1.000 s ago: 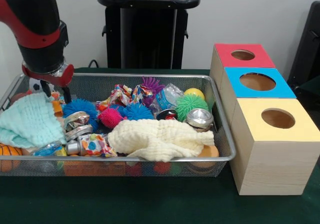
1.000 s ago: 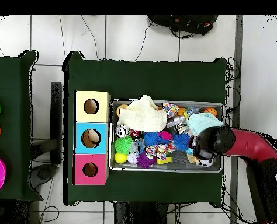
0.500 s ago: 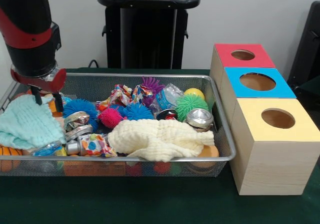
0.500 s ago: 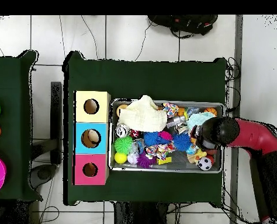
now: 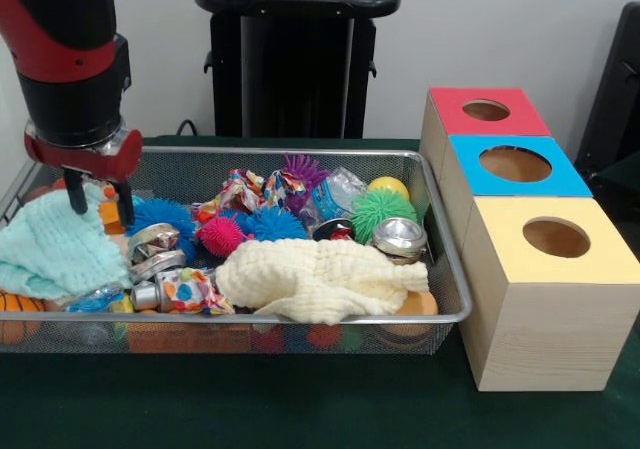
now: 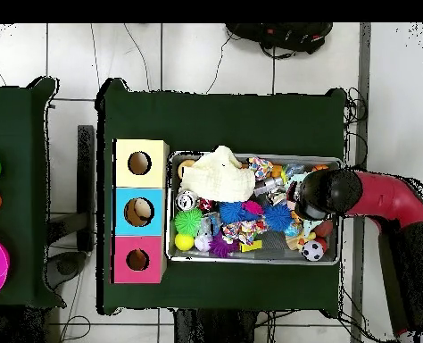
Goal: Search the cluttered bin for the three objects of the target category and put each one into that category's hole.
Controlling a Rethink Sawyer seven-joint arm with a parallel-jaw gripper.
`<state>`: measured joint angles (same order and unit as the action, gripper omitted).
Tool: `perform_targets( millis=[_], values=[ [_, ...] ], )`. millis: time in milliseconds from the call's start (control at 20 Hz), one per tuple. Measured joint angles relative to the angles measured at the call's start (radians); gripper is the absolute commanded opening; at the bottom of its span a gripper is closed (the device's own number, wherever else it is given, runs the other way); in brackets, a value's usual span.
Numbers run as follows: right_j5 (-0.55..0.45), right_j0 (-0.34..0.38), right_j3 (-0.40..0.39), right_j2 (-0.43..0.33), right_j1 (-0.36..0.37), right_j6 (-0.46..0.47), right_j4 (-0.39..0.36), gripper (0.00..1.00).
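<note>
My gripper (image 5: pixel 103 205) hangs open over the left end of the wire bin (image 5: pixel 452 269), its fingers (image 5: pixel 79 196) straddling the right edge of a mint cloth (image 5: pixel 55 244), with nothing held. Beside it lies a blue spiky ball (image 5: pixel 160 215). Pink (image 5: pixel 222 235), green (image 5: pixel 382 209) and purple (image 5: pixel 304 170) spiky balls, crushed cans (image 5: pixel 399 237), a yellow ball (image 5: pixel 389 185) and a cream cloth (image 5: pixel 320 277) fill the bin. From overhead the arm (image 6: pixel 340 192) covers the gripper and the mint cloth.
Three wooden boxes stand beside the bin, each with a round hole: red top (image 5: pixel 487 110), blue top (image 5: pixel 515 163), yellow top (image 5: pixel 556 237). A small basketball (image 5: pixel 15 303) sits at the bin's front left corner. A soccer ball (image 6: pixel 313 250) lies near the arm.
The arm has shifted sideways across the bin's end and the gripper has risen higher over the mint cloth's edge. The soccer ball came into sight overhead.
</note>
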<state>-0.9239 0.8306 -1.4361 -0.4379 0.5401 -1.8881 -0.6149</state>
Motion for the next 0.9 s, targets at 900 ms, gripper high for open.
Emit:
perform_targets(
  millis=[900],
  values=[
    [0.0,0.112,-0.129,-0.039,0.069,0.058,-0.002,1.0]
  ],
)
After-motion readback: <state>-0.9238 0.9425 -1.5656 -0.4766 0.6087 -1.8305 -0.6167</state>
